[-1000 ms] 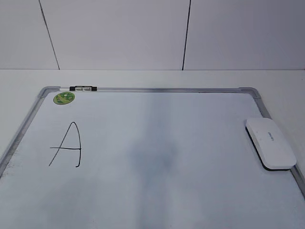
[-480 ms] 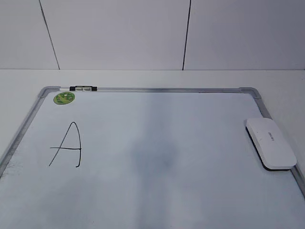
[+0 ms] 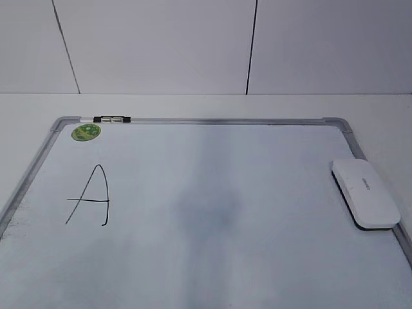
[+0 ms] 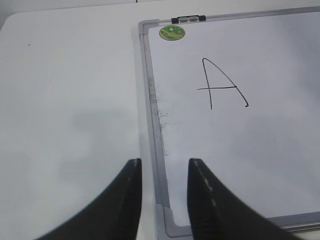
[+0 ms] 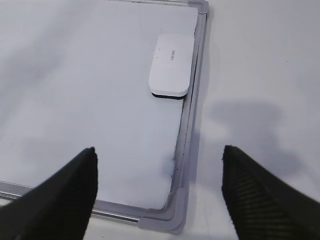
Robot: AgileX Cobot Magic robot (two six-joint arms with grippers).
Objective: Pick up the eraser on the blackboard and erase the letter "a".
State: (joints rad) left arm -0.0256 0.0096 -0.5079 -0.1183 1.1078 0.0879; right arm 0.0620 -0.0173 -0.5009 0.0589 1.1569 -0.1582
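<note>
The white eraser (image 3: 365, 193) lies flat on the blackboard (image 3: 225, 154) against its right frame; it also shows in the right wrist view (image 5: 171, 64). No small "a" shows on the board. Only a tall capital "A" (image 3: 90, 196) stands at the left, also seen in the left wrist view (image 4: 220, 85). A faint grey smudge marks the board's middle. My left gripper (image 4: 164, 162) is open and empty above the board's near left corner. My right gripper (image 5: 159, 150) is wide open and empty above the near right corner, short of the eraser. Neither gripper shows in the exterior view.
A round green sticker (image 3: 86, 132) sits in the board's far left corner. A small black and white clip (image 3: 111, 119) sits on the top frame. The board lies on a white table (image 3: 193, 106) before a white panelled wall.
</note>
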